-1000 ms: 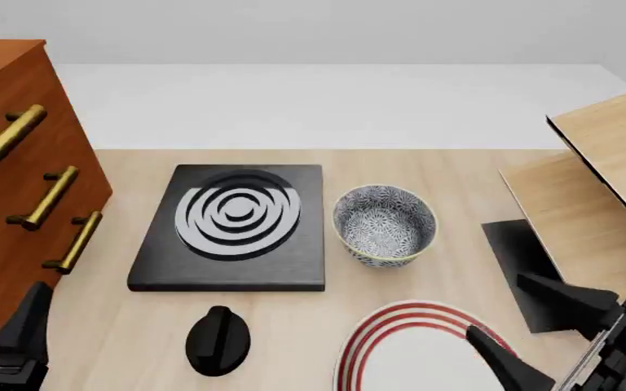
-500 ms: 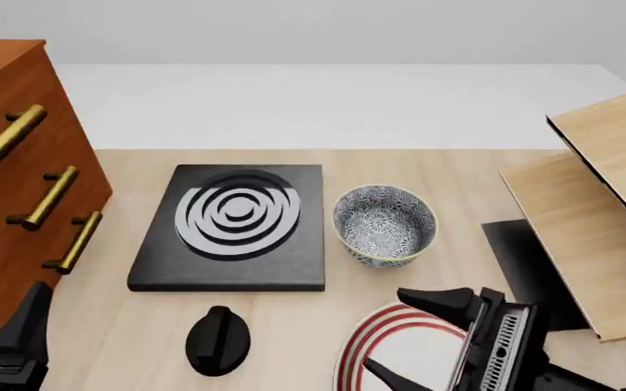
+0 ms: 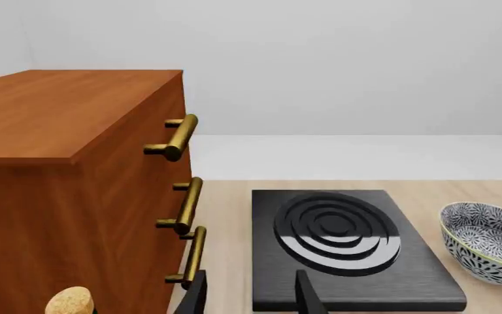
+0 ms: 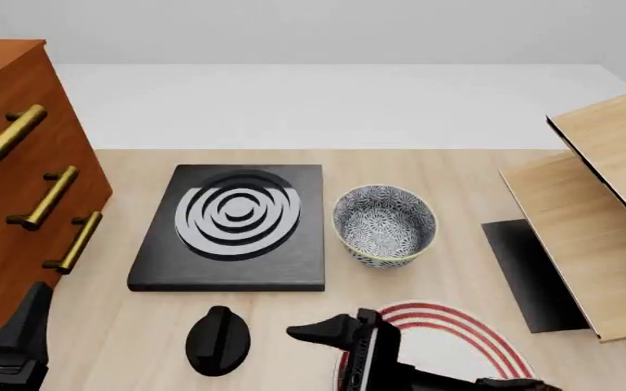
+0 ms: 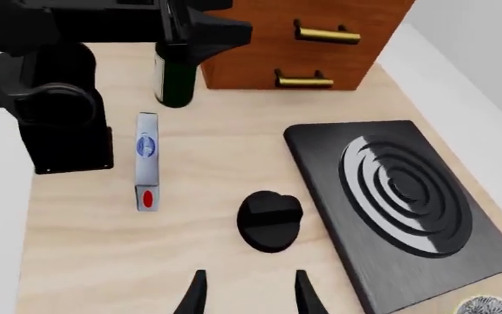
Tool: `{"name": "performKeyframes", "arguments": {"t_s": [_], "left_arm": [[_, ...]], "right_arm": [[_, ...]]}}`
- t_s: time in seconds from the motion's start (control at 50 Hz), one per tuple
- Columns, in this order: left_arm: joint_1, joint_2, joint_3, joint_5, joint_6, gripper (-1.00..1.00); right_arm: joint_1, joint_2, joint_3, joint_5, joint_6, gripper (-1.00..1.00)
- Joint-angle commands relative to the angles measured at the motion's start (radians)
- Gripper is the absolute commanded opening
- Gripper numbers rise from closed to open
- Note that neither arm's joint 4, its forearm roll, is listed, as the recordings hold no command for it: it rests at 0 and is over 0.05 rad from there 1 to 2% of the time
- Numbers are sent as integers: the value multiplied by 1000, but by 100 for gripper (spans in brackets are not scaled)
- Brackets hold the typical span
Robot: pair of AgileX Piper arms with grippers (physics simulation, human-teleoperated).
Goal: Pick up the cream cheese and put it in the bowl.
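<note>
The cream cheese, a small white and pale-blue carton with a blue oval logo, shows only in the right wrist view. It lies flat on the wooden table beside the left arm's base. The front view does not show it. The speckled blue-grey bowl stands empty to the right of the black stove plate. It also shows in the left wrist view. My right gripper is open and empty at the front middle of the table, well short of the carton. My left gripper is open and empty at the front left.
A black knob sits in front of the stove plate, between my right gripper and the carton. A red-ringed white plate lies at the front right. A wooden cabinet with brass handles stands left, and a dark bottle beside it. Wooden boards stand right.
My right arm has swung from the front right corner leftward across the red-ringed plate to the front middle, and now points left. The left arm has not moved.
</note>
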Motion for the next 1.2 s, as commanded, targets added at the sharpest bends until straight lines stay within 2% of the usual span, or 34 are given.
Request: {"name": "performKeyframes", "arguments": {"t_s": [0.02, 0.36, 0.6, 0.82, 1.2], "left_arm": [[0, 0, 0, 0, 0, 100], [0, 0, 0, 0, 0, 100], [0, 0, 0, 0, 0, 100], [0, 0, 0, 0, 0, 100], [0, 0, 0, 0, 0, 100]], "right_arm": [[94, 192, -112, -42, 8, 100], [191, 399, -296, -22, 33, 100], [234, 493, -385, -5, 50, 100], [247, 548, -441, 5, 63, 100], [221, 607, -468, -13, 82, 100]]}}
